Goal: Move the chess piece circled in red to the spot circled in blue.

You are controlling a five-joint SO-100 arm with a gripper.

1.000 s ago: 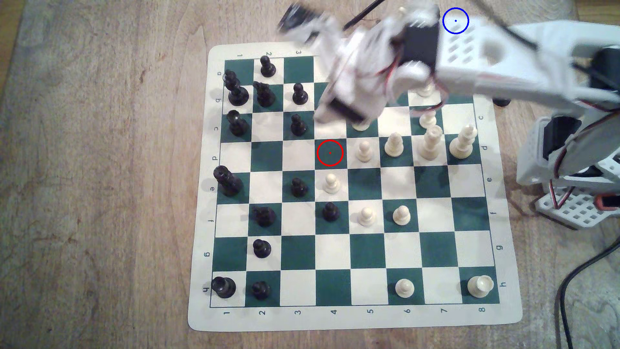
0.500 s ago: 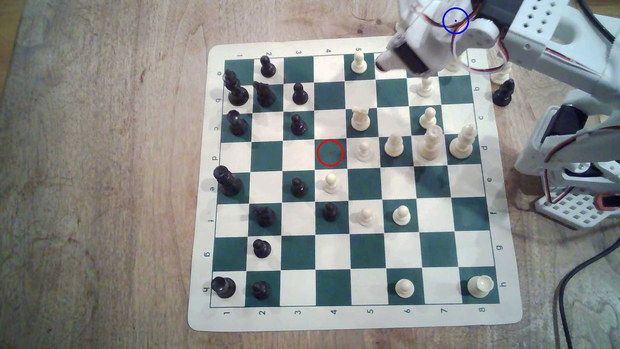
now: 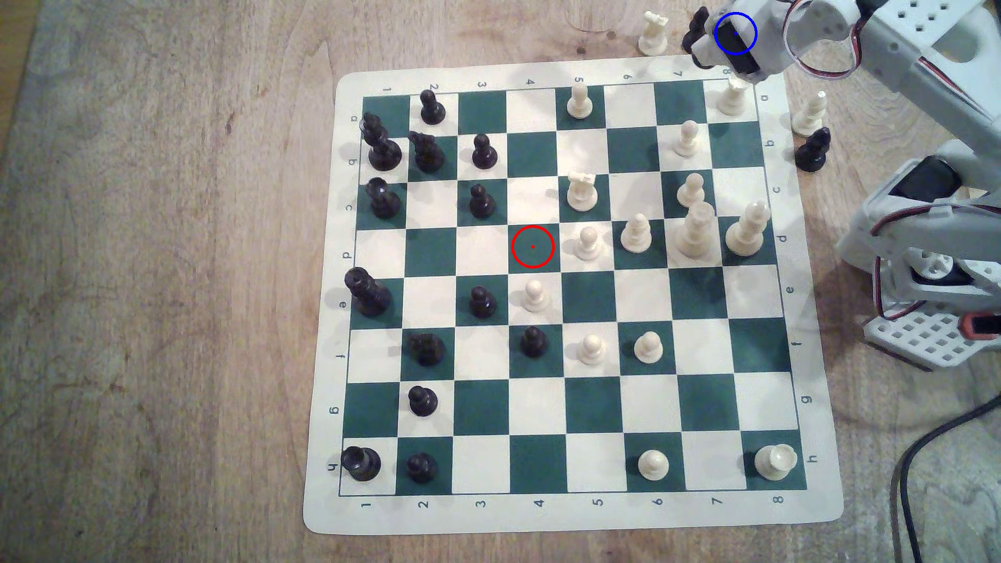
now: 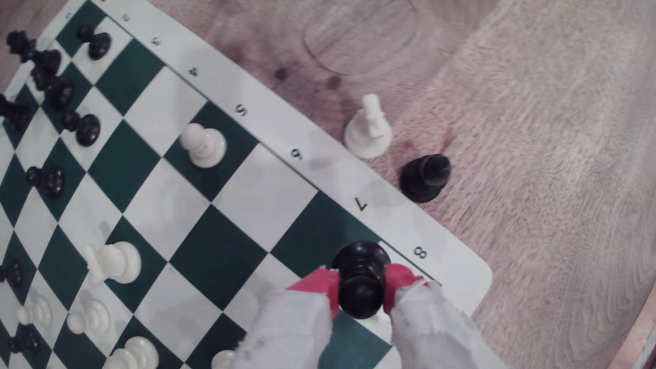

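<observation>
Black and glossy, the pawn (image 4: 361, 280) is pinched at its neck between the gripper's (image 4: 362, 296) 2 red-tipped fingers (image 4: 316, 284), closed tight on it. It hangs over the board's (image 4: 220, 227) far right corner by the numeral 8. In the exterior view the arm (image 3: 921, 59) covers the blue ring (image 3: 735, 33); the red ring (image 3: 533, 247) encircles a bare green square.

Your wooden worktop (image 3: 162, 270) carries the chess mat (image 3: 574, 517), a white knight (image 3: 652, 35) and black bishop (image 4: 424, 177) just beyond its numbered edge, plus the arm's base (image 3: 931, 341).
</observation>
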